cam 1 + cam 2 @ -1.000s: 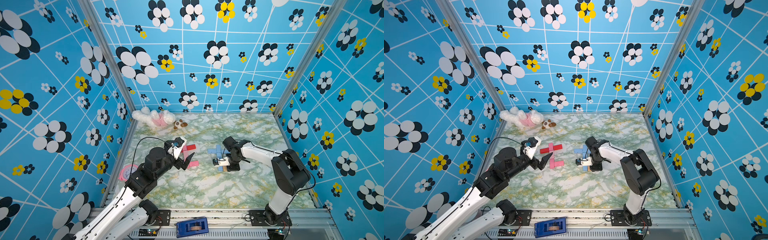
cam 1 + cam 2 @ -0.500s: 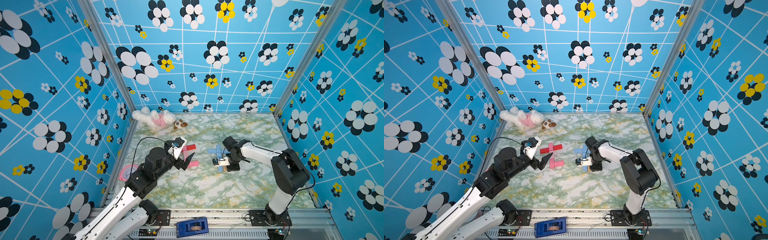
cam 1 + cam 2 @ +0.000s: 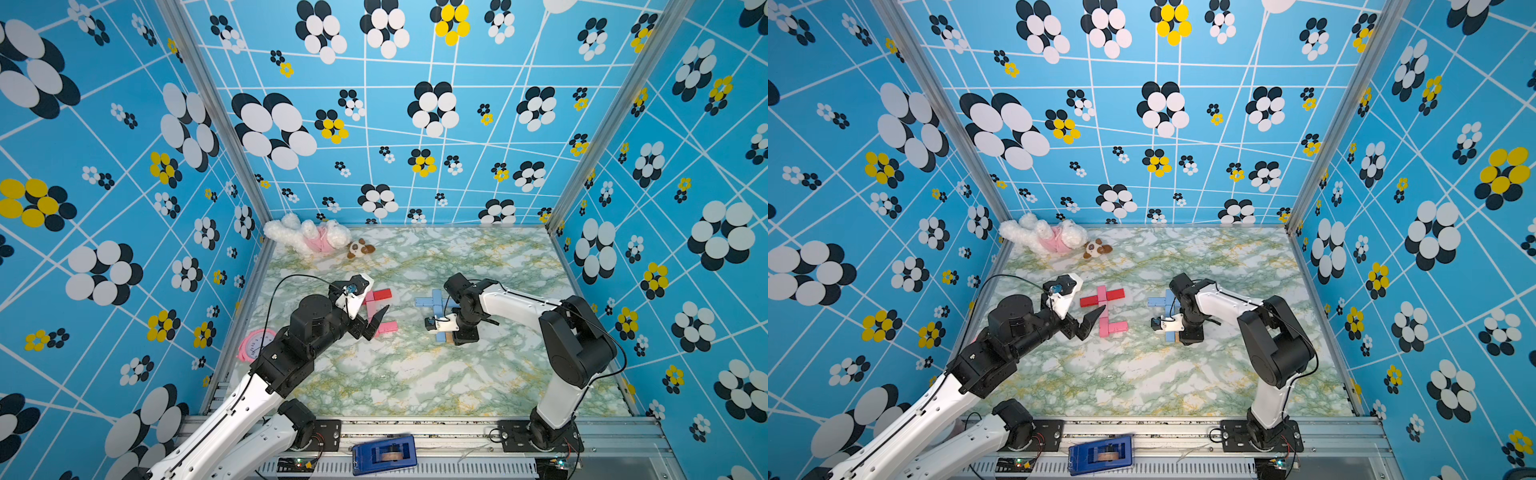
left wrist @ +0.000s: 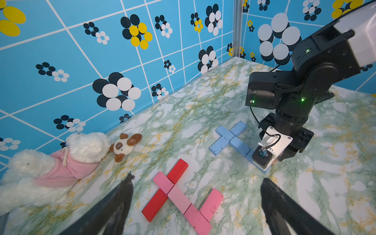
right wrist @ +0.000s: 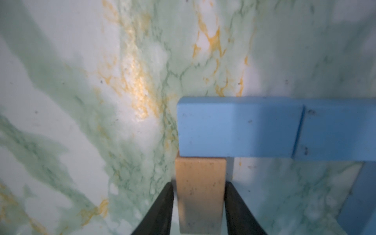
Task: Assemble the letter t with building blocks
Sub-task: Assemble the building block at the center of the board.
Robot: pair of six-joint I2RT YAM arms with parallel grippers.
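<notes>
Several light blue building blocks (image 3: 436,301) lie flat in a cross with a long stem (image 4: 230,138). My right gripper (image 3: 451,337) points straight down at the stem's near end. There a tan block (image 5: 200,193) lies on the table, butted against the side of the last blue block (image 5: 234,130). The right gripper (image 5: 198,184) stands open, with thin gaps between its fingers and the tan block. Red blocks (image 4: 177,171) and pink blocks (image 4: 181,198) form a second figure at the left. My left gripper (image 4: 197,179) hovers wide open above it, holding nothing.
A white-and-pink plush toy (image 3: 309,239) and a small plush dog head (image 3: 359,248) lie at the back left. A pink round clock (image 3: 255,343) sits by the left wall, partly behind my left arm. Blue patterned walls close three sides.
The right gripper's jaws have widened slightly around the tan block. Neither arm has visibly shifted, and the left gripper stays wide open.
</notes>
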